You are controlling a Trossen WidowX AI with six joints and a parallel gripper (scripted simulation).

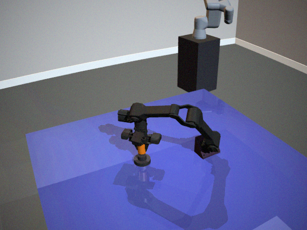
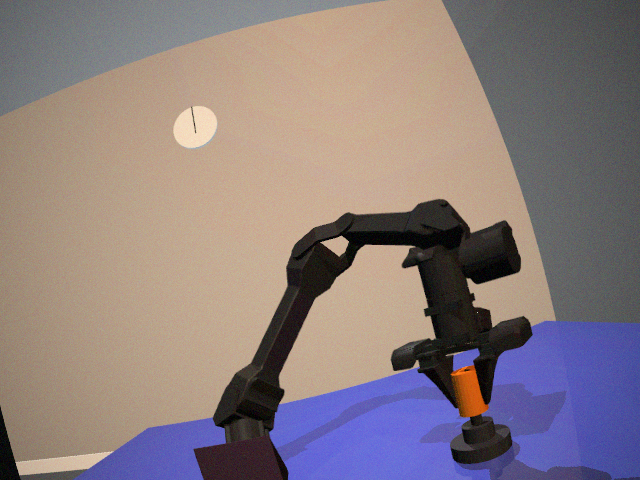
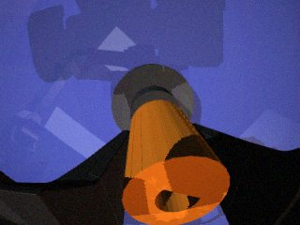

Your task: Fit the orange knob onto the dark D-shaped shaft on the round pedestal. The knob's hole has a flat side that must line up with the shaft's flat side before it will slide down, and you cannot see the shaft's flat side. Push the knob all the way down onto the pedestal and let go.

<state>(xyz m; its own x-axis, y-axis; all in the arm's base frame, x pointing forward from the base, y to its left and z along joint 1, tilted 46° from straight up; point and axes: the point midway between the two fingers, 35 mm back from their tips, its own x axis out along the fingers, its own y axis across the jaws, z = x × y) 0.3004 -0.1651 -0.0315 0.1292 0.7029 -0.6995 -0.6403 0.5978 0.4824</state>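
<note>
The orange knob [image 1: 141, 149] [image 2: 469, 393] [image 3: 159, 131] stands roughly upright over the round pedestal [image 1: 142, 162] [image 2: 480, 450] [image 3: 121, 91]. In the exterior view a short piece of the dark shaft [image 2: 476, 420] shows between the knob's bottom and the pedestal's raised collar, so the knob sits above the collar. My gripper [image 1: 141, 148] [image 2: 471, 400] is shut on the knob, one finger on each side. The wrist view shows the knob's top face and its hole with a flat side. The shaft's flat side is hidden, and whether the shaft's tip is inside the hole cannot be seen.
The arm's base [image 1: 202, 148] [image 2: 240, 459] stands on the blue table [image 1: 74, 202] [image 2: 155, 449]. A dark block [image 1: 198, 64] with a grey robot arm [image 1: 199, 27] stands on the floor behind the table. A round clock [image 2: 195, 127] hangs on the wall.
</note>
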